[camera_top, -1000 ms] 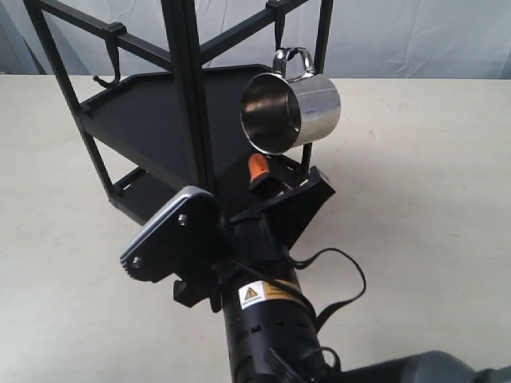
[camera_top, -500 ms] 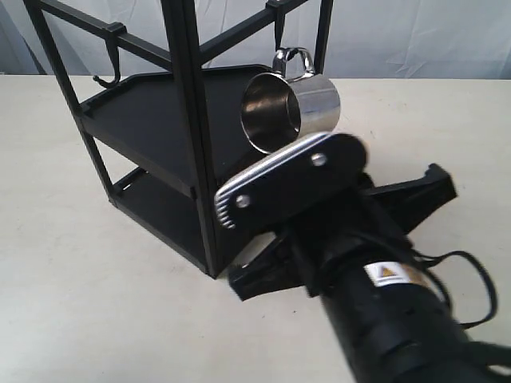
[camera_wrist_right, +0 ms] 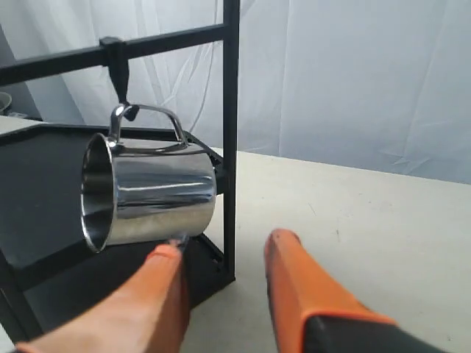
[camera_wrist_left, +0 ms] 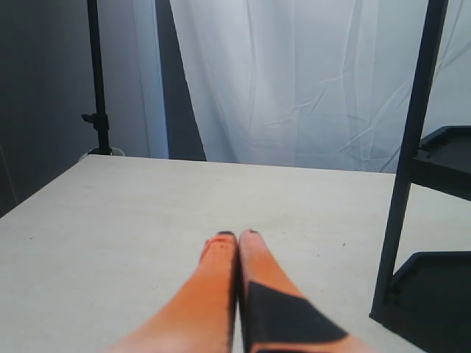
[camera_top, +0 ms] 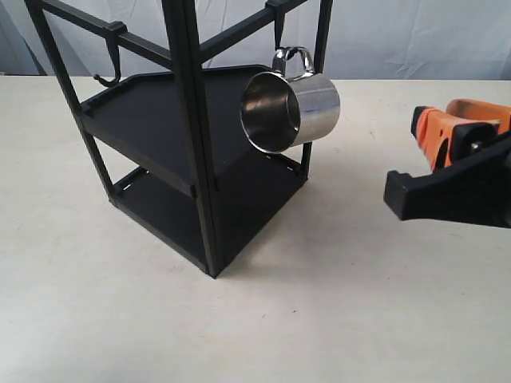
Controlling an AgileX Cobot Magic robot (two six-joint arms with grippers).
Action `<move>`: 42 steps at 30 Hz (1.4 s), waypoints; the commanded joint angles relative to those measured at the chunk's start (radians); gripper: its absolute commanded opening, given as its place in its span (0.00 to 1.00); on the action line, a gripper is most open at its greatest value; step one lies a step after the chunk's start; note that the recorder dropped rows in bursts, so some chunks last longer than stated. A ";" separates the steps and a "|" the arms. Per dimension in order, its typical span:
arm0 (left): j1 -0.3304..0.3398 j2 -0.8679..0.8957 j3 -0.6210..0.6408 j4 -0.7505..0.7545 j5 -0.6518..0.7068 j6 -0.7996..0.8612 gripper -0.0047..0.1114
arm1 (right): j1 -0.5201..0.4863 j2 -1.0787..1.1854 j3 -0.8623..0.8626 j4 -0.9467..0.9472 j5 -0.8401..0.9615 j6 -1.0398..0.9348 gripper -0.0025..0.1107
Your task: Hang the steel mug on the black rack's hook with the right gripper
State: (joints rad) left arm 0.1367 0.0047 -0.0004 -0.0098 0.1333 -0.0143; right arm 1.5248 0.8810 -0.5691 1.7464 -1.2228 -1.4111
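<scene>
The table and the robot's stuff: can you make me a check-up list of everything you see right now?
Surface: pale beige table, bare where it shows.
Steel mug: hangs tilted by its looped handle from the hook, mouth facing sideways; no gripper touches it.
Black rack: stands upright on the table; both trays look bare; a second hook on another rail carries nothing.
Clutter: nothing seen.
Right gripper: orange fingers apart, holding nothing, off to the side of the mug.
Left gripper: fingers pressed together, holding nothing, well above the table.
Cables: nothing seen.
Surroundings: white curtain behind; a dark stand pole beyond the table.
</scene>
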 commanded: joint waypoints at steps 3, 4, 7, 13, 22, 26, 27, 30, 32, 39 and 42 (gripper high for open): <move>-0.009 -0.005 0.000 0.001 -0.005 -0.002 0.05 | 0.000 -0.027 0.004 -0.002 0.002 0.002 0.33; -0.009 -0.005 0.000 0.001 -0.005 -0.002 0.05 | 0.000 -0.027 0.004 -0.002 0.002 0.002 0.33; -0.009 -0.005 0.000 0.003 -0.005 -0.002 0.05 | -0.004 -0.079 0.004 -0.002 0.002 0.115 0.33; -0.009 -0.005 0.000 0.003 -0.005 -0.002 0.05 | -0.465 -0.232 0.004 -0.002 0.152 0.244 0.33; -0.009 -0.005 0.000 0.003 -0.005 -0.002 0.05 | -1.267 -0.452 0.136 -0.002 1.145 0.117 0.33; -0.009 -0.005 0.000 0.003 -0.005 -0.002 0.05 | -1.482 -0.587 0.236 -0.002 1.304 0.204 0.33; -0.009 -0.005 0.000 0.003 -0.005 -0.002 0.05 | -1.512 -0.607 0.252 -0.002 1.324 0.224 0.33; -0.009 -0.005 0.000 0.003 -0.005 -0.002 0.05 | -1.561 -0.647 0.273 -0.002 1.351 0.308 0.33; -0.009 -0.005 0.000 0.003 -0.005 -0.002 0.05 | -1.563 -0.654 0.273 -0.002 1.351 0.386 0.33; -0.009 -0.005 0.000 0.003 -0.005 -0.002 0.05 | -1.563 -0.654 0.312 -0.002 1.476 0.590 0.33; -0.009 -0.005 0.000 0.003 -0.005 -0.002 0.05 | -1.563 -0.654 0.352 -0.002 1.514 0.641 0.33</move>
State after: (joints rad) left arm 0.1367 0.0047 -0.0004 0.0000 0.1333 -0.0143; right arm -0.0316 0.2317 -0.2500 1.7537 0.2485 -0.8204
